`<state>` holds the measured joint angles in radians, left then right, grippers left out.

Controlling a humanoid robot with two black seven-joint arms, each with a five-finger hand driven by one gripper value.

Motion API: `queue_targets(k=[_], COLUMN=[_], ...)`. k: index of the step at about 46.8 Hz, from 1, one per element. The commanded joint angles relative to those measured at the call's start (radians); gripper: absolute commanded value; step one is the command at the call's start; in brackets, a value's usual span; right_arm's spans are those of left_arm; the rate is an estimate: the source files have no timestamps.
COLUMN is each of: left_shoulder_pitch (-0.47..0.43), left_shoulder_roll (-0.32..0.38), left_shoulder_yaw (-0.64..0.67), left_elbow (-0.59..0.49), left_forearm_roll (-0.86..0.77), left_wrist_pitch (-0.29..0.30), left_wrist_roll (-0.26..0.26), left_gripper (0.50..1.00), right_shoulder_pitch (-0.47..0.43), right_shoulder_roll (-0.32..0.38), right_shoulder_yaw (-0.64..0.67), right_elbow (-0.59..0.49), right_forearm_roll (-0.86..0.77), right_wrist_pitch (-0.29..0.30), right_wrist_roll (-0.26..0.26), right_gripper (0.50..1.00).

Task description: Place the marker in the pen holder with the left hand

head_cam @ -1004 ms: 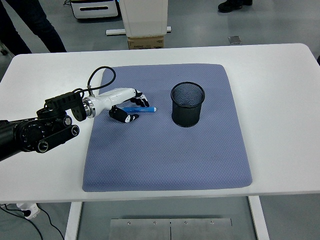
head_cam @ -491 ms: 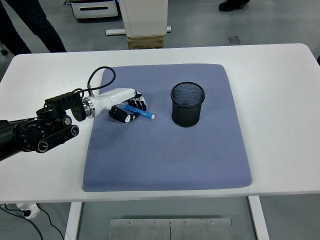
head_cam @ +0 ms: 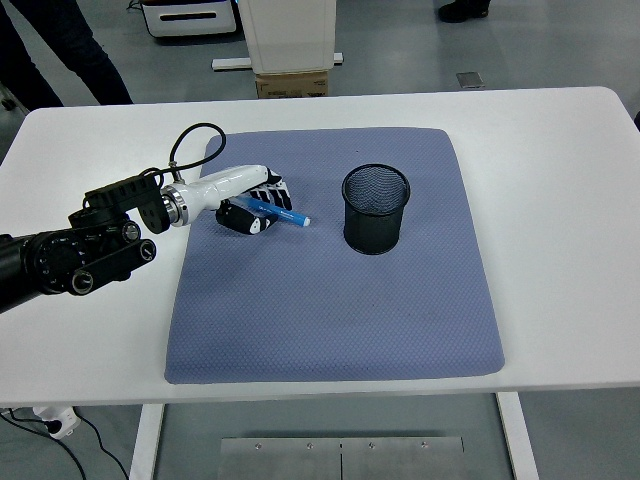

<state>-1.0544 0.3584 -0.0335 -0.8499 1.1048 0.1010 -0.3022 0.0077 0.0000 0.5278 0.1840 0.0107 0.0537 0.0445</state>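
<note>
The left hand was over the left part of the blue mat, its fingers wrapped around the marker. The marker, blue with a white tip, stuck out to the right of the fist, tip tilted slightly toward the near edge and pointing at the holder. Whether the marker was clear of the mat or resting on it could not be told. The holder, a black mesh cup, stood upright on the mat, to the right of the marker tip and apart from it. The black left arm came in from the left edge across the white table, a cable looping above the wrist. A person's legs showed at the top left, beyond the table.
</note>
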Motion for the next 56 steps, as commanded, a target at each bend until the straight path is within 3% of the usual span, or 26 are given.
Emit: queue_targets(k=[1, 40, 56], left_shoulder_pitch=[-0.001, -0.052, -0.118], left_shoulder_roll=[0.001, -0.003, -0.033], left_shoulder_yaw=[0.0, -0.003, -0.003], left_elbow=[0.0, -0.001, -0.003], left_forearm_roll=[-0.006, -0.155, -0.315], left_wrist_pitch=[0.0, -0.01, -0.014], left_wrist_roll=[0.0, 0.0, 0.0], left_gripper=[0.5, 0.5, 0.5], right_shoulder_pitch=[0.0, 0.0, 0.0], right_shoulder_roll=[0.0, 0.0, 0.0], right_shoulder_yaw=[0.0, 0.001, 0.001], right_elbow=[0.0, 0.0, 0.0], right_forearm_roll=[0.0, 0.0, 0.0], right_wrist_pitch=[0.0, 0.0, 0.0], right_wrist_roll=[0.0, 0.0, 0.0], right_gripper=[1.0, 1.0, 1.0])
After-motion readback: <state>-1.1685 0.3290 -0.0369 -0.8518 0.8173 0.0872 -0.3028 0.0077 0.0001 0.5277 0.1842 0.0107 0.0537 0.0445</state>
